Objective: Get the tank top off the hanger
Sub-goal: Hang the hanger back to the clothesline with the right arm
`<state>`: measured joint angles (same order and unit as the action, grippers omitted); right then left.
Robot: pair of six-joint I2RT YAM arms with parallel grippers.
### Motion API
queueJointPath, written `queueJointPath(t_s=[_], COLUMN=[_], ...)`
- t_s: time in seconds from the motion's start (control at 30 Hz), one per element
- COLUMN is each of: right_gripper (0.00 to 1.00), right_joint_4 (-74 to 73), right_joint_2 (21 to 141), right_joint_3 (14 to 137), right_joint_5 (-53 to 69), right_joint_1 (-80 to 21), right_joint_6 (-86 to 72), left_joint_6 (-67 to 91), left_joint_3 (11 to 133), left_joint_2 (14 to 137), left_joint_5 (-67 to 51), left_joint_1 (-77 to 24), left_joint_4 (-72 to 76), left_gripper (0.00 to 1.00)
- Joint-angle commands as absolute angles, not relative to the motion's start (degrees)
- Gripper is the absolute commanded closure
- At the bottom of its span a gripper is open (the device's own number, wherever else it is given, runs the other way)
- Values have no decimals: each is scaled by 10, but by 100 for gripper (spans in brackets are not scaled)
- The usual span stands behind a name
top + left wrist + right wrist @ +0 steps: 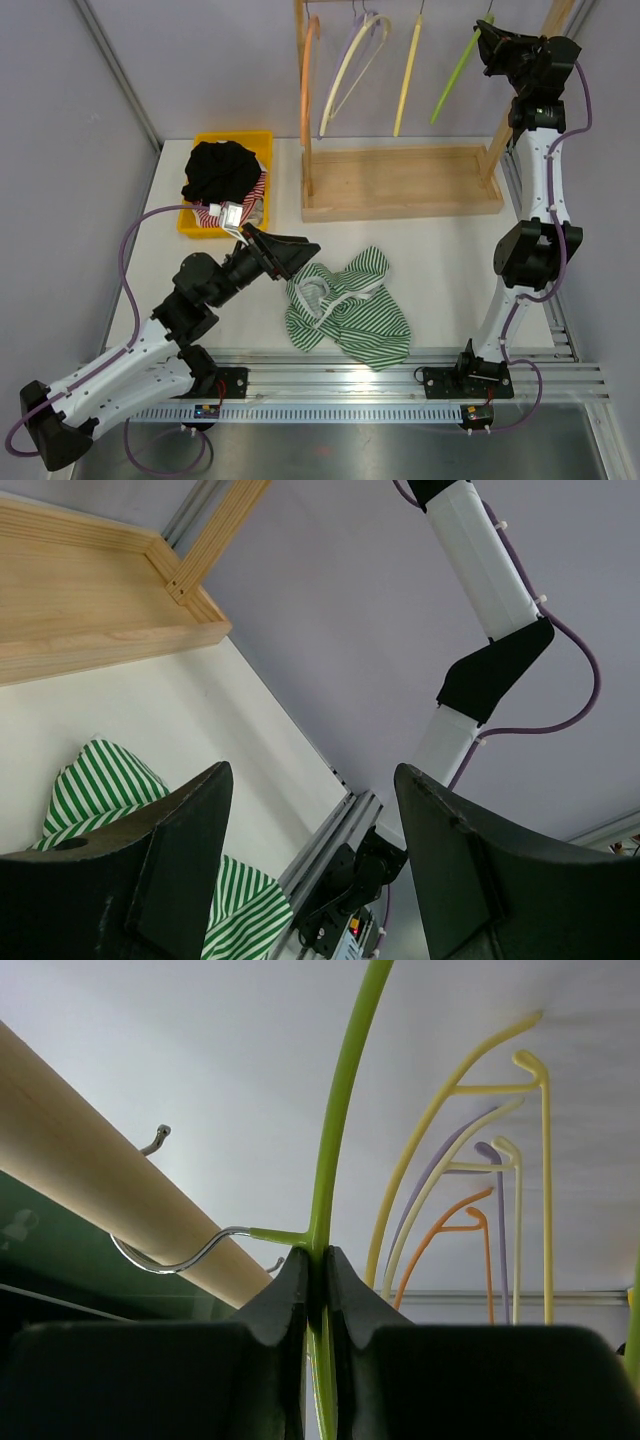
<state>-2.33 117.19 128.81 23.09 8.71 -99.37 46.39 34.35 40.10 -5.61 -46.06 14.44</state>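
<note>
A: Where do we log the tank top (350, 312)?

B: Crumpled on the desk (450, 255), in front of the rack's wooden base (400, 185). It is off every hanger, so we mark the main step done.

A: And the green hanger (345, 1090)?

B: Bare. Its wire hook curves around the wooden rail (90, 1195). The right tool (321, 1270) is pressed together on the hanger's neck just below the hook, pinching it.

A: Left side?

B: The left tool (305, 255) is spread wide and carries nothing. It hovers at the garment's left edge. In its wrist view we see green stripes beneath the lower finger, but we cannot tell whether there is contact.

A: The rest of the rail?

B: The other hangers (345, 70), orange, lilac, cream and yellow, hang bare too.

A: What remains, then?

B: Little, in our judgement. The right tool needs to let go of the hanger, then both arms can back off. The yellow bin (262, 140) beside the rack holds dark clothing. The task says nothing about binning the top, so we leave that open.
</note>
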Motion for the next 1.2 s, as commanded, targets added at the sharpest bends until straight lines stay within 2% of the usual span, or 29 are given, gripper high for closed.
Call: queueJointPath(t_s=[0.0,0.1,0.27,0.33,0.47,0.5,0.83,1.03,1.17], right_gripper=[100,94,69,62,48,38,38,39,39], right_joint_4=[-12,-6,-61,-78,-75,-77,-39,-62,-49], right_joint_2=[1128,1132,1152,1156,1132,1124,1046,1124,1102], right_joint_3=[1251,1265,1389,1424,1402,1394,1225,1343,1318], right_joint_5=[230,243,255,259,256,253,233,282,280], right_joint_1=[83,82,82,83,83,83,83,83,83], right_joint_6=[-1007,-984,-880,-861,-831,-822,-793,-773,-768], left_joint_6=[457,449,421,415,405,404,402,397,397], left_joint_3=[344,346,360,362,367,368,369,360,356], left_joint_2=[389,385,379,374,372,372,345,321,318], left_joint_5=[-54,-54,-49,-46,-42,-41,-30,-14,-5], left_joint_1=[-459,-459,-459,-459,-459,-459,-459,-459,-459], left_joint_4=[152,145,119,113,103,100,71,52,54], left_gripper=[31,31,31,30,26,24,21,21,21])
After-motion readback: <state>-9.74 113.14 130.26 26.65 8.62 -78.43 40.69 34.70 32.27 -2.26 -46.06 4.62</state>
